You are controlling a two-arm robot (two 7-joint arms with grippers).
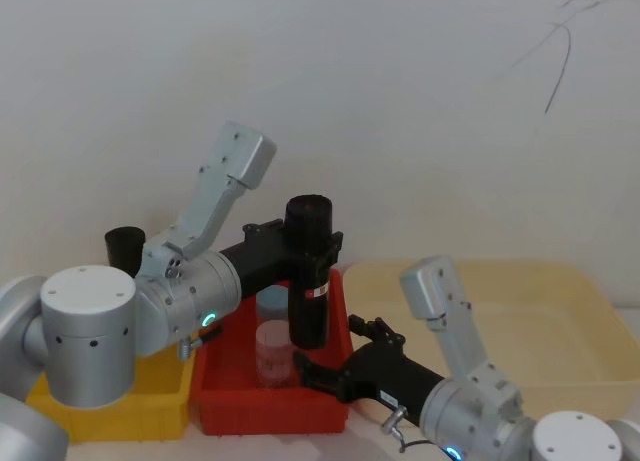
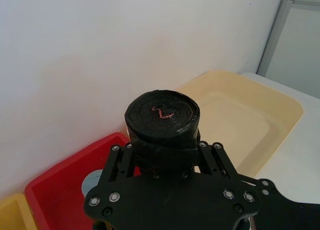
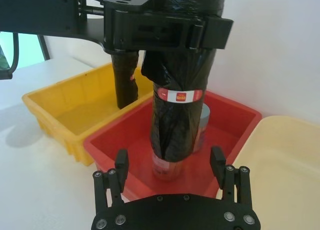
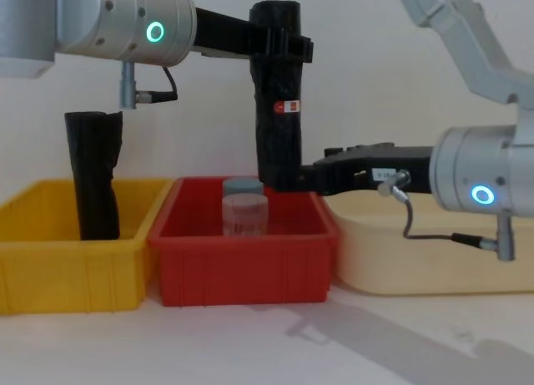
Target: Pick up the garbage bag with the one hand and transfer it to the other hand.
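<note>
Garbage bag stands vertical above the red bin.
My left gripper clamps its top; right gripper gapes, unclenched, flanking its bottom.

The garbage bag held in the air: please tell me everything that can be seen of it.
The garbage bag is a tall black roll of glossy, crinkled plastic film, tightly wound, with a red-and-white sticker on its side. It hangs upright above the red bin, clear of the bin's floor. The left gripper clamps it near the top, with fingers on both sides. Its lower end appears to sit between the open fingers of the right gripper; whether they touch it cannot be told.
</note>
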